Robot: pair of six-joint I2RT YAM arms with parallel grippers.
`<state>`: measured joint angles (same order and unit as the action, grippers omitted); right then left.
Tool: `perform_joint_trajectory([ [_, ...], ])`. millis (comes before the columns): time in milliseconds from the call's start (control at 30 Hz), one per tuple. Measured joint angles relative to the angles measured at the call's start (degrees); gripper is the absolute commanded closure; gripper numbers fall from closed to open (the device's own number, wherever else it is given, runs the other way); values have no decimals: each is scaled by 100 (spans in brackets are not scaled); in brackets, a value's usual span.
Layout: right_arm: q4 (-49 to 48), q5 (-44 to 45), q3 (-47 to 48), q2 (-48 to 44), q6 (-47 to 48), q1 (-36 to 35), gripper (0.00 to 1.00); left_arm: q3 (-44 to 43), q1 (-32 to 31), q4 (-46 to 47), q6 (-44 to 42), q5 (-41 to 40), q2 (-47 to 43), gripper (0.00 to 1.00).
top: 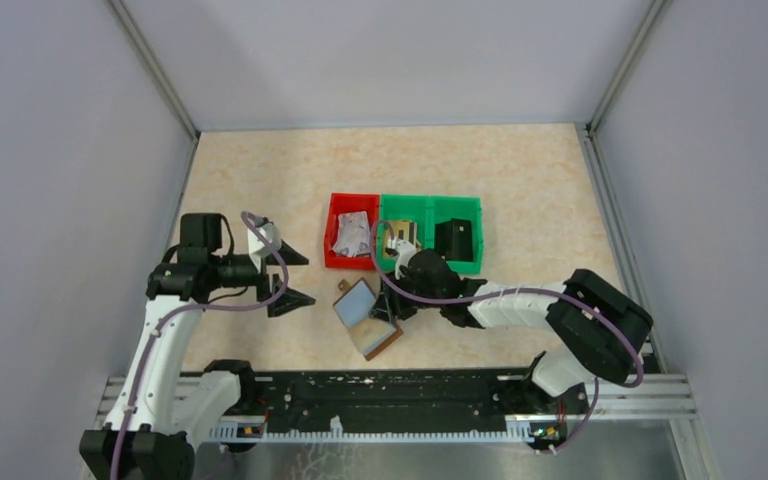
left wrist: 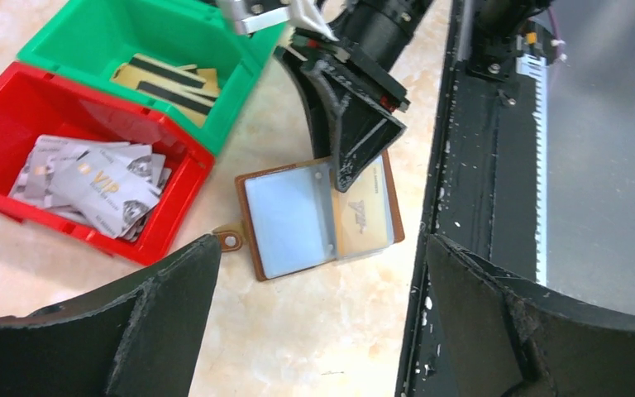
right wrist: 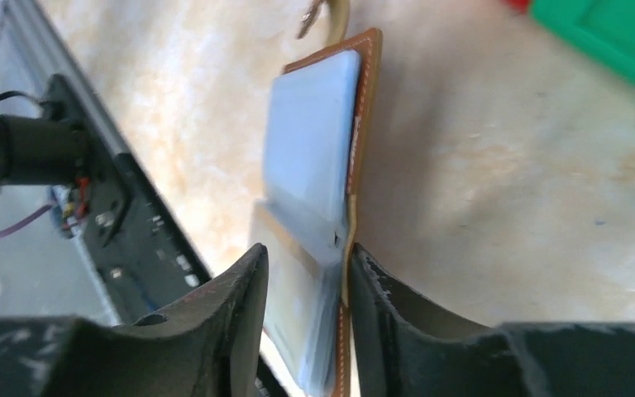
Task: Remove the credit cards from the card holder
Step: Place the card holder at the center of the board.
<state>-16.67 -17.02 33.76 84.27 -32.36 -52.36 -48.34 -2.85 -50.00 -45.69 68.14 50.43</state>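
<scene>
Top external view: the card holder (top: pixel 367 318) lies spread open on the surface (top: pixel 260 180), pale grey-blue inside facing up, its snap tab at the corner farthest from the arm bases. The right tool (right wrist: pixel 307 248) is on the holder's right half. In the right wrist view its fingers (right wrist: pixel 236 310) stand narrowly apart, opening around the holder's edge, with the clear pocket leaves and the stitched brown cover between them. One gold credit card (left wrist: pixel 364 219) sits in the clear pocket of that right half, just under the right tool's tip.

The left tool (top: pixel 308 279) hangs to the left of the holder, well apart from it, its fingers spread wide with nothing between them.

Beyond the holder, on the side away from the arm bases, a red bin (top: pixel 335 232) and a green bin (top: pixel 428 208) stand touching side by side. The red bin holds grey VIP cards (left wrist: pixel 91 184). The green bin's compartment next to the red bin holds striped gold cards (left wrist: pixel 165 78).
</scene>
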Motion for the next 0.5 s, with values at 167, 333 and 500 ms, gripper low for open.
perform_joint_trajectory([
  [167, 310, 713, -85, -223, 107, 4, 4, -92, 0, 717, 927, -723, 262, 1],
  [333, 1209, 1438, 149, -1373, 586, 66, 1, -542, 109, 1178, 1731, -1694, 1224, 1],
  [500, 1768, 1945, 660, -2492, 798, 920, 1, -1075, 533, 1449, 2256, -2302, 2120, 1],
])
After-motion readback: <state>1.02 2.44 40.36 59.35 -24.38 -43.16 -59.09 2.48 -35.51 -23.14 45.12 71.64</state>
